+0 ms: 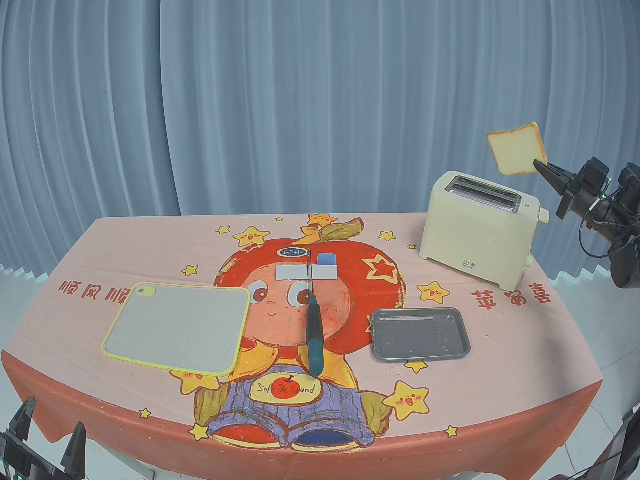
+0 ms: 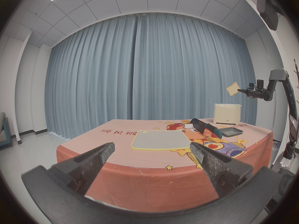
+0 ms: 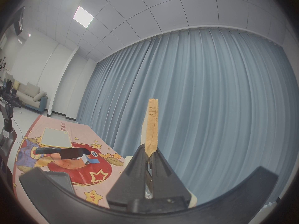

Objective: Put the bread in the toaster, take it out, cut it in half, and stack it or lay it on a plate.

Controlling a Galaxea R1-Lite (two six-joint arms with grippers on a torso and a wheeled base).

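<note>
Head view, right tool [image 1: 537,163] pinching bread [image 1: 517,148] — above toaster [image 1: 481,227]

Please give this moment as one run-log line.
right gripper: shut on tan square bread slice, above cream plastic toaster | left gripper: open, off pink-clothed table, near edge | teal-handled knife: on table

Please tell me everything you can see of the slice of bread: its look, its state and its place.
The slice of bread is squarish, pale cream on its face, with a golden-brown crust around the edge. It looks whole and uncut. The right gripper is shut on its lower corner and holds it in the air above the toaster; nothing else touches it. The head view shows its face, slightly tilted; the right wrist view shows it edge-on.
</note>
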